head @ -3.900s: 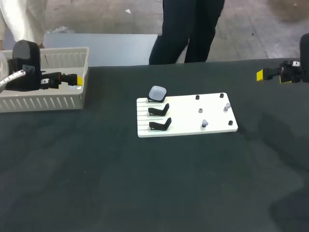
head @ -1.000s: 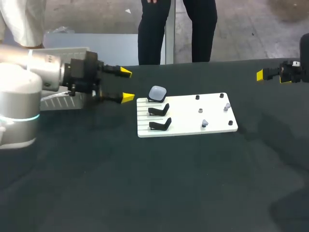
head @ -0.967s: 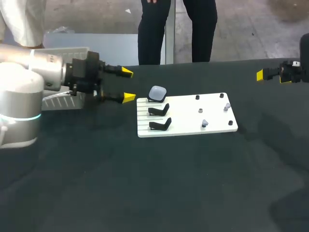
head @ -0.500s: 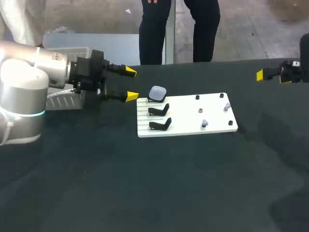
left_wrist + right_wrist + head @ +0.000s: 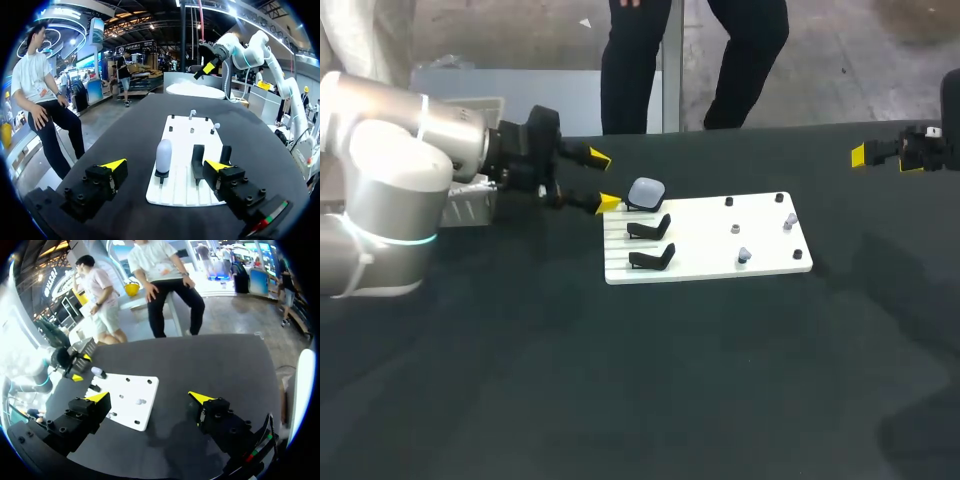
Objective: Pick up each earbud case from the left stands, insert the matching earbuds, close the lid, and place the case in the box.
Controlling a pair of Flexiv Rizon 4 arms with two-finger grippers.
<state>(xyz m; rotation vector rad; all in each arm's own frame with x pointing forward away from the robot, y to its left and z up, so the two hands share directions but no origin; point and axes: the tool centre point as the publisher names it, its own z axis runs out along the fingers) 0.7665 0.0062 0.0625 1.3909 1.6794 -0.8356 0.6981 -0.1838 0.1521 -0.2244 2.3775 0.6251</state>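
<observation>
Head view: earbud case sits on rearmost stand of white board, not yet picked. Two nearer stands bare. Box contents hidden behind arm. Earbuds on pegs at board's right side. Judged: pick, insert, close and place all left for this case. Left gripper fingers spread wide, empty, just beside case. Since earlier: left arm swung from over box to board. Right gripper released, well apart, unmoved.
</observation>
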